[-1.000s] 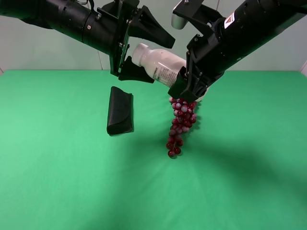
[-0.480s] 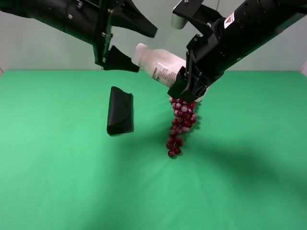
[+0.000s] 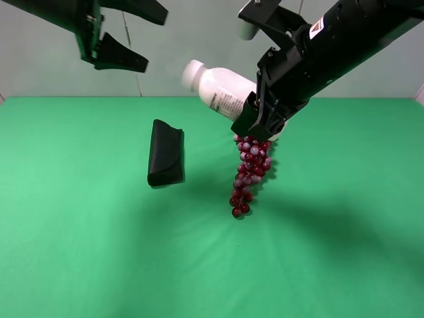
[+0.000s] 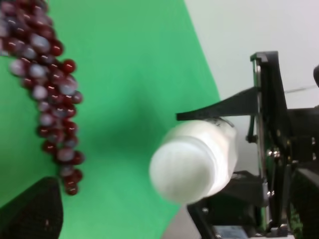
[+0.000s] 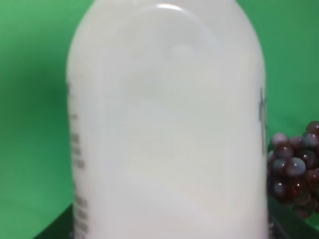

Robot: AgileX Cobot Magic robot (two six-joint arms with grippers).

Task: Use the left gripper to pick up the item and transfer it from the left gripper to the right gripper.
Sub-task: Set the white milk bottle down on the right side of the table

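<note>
The white bottle hangs in the air, tilted, with its cap pointing left. My right gripper is shut on its base end, above the top of the red grapes. My left gripper is open and empty, high at the upper left, well apart from the cap. In the left wrist view the bottle shows cap-first between the right gripper's black fingers. In the right wrist view the bottle fills the frame.
A black folded case lies on the green table left of the grapes. The grapes also show in the left wrist view and the right wrist view. A pale wall stands behind the table.
My left gripper has let go of the bottle's cap end and pulled away up and to the left. The bottle stays in my right gripper, which has not moved.
</note>
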